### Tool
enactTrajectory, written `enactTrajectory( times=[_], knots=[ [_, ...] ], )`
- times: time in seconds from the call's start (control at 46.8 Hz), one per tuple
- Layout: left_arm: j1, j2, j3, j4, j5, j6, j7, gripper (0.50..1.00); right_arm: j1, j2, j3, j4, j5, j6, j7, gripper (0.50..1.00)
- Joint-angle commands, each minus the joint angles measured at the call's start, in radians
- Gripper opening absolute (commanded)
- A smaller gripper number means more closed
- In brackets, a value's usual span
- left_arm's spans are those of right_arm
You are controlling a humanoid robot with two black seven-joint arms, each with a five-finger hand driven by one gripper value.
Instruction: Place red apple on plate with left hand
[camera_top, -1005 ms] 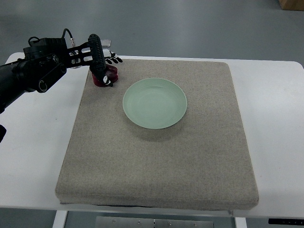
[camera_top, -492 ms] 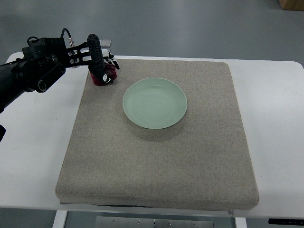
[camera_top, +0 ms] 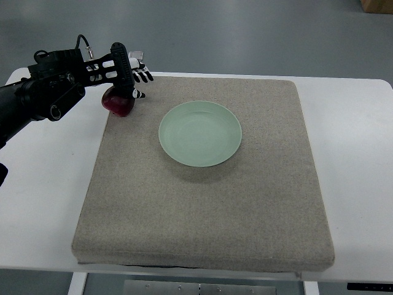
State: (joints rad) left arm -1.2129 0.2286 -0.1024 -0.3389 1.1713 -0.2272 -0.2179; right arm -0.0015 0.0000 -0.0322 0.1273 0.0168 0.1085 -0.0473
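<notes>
Red apple and pale green plate shared one setting: a white surface (camera_top: 362, 153) carrying a square grey-beige fabric mat (camera_top: 202, 203), with the round, shallow, pale green ceramic plate (camera_top: 200, 133) empty on the mat's far half. From the left edge came the black left arm, its left robot hand (camera_top: 126, 77) at the mat's far-left corner. The right arm was out of view.

Over the last second the dark red, glossy, rounded apple (camera_top: 118, 102) had shifted left — from under the fingertips on the mat to the mat's very edge, under the palm and not raised. That suggested the grasp had not yet closed and lifting had not begun; the carry to the plate remained. The open fingers pointed right past the apple, the palm over its top hiding its upper part — only its lower, shiny flank showed.
</notes>
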Motion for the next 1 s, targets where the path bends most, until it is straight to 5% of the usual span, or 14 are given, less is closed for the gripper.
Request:
enactTrajectory(
  times=[0.0, 0.363, 0.983],
  knots=[
    [-0.005, 0.0, 0.0, 0.0, -0.005, -0.001, 0.0, 0.973, 0.0, 0.0, 0.0, 0.0, 0.0, 0.0, 0.0, 0.932],
    [0.001, 0.001, 0.006, 0.011, -0.004, -0.009, -0.005, 0.99, 0.0, 0.0, 0.0, 0.0, 0.0, 0.0, 0.001, 0.93],
    [-0.019, 0.001, 0.041, 0.113, -0.004, -0.165, -0.006, 0.984, 0.0, 0.0, 0.0, 0.0, 0.0, -0.001, 0.0, 0.932]
  ],
)
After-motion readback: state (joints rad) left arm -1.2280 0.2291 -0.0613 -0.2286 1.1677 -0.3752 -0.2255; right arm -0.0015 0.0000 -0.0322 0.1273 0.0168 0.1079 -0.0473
